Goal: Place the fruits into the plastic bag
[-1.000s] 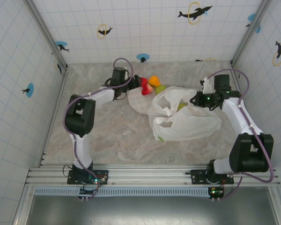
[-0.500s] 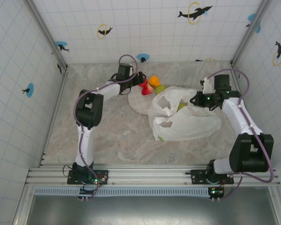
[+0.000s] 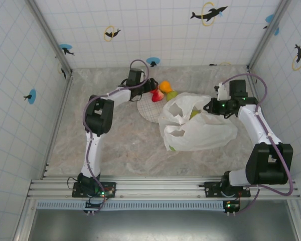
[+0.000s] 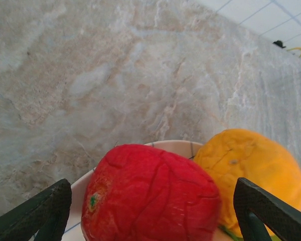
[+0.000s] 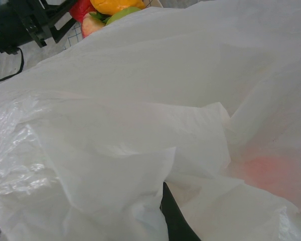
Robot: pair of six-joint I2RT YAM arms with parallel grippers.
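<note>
The left gripper (image 3: 148, 90) stands wide open, the red fruit (image 4: 150, 198) between its fingers but ungripped and the orange fruit (image 4: 251, 170) beside it on the plate (image 4: 175, 145), apparently lining up a grasp. The right gripper (image 3: 210, 107), pinched shut on the plastic bag (image 3: 200, 128), holds its mouth up, likely to receive fruit.

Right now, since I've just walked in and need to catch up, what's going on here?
The left fingers stand open on either side of a red fruit on the white plate, next to an orange fruit, and are not yet gripping it. The right fingers are shut on the plastic bag at its edge. A green fruit shows at the bag's mouth.
</note>
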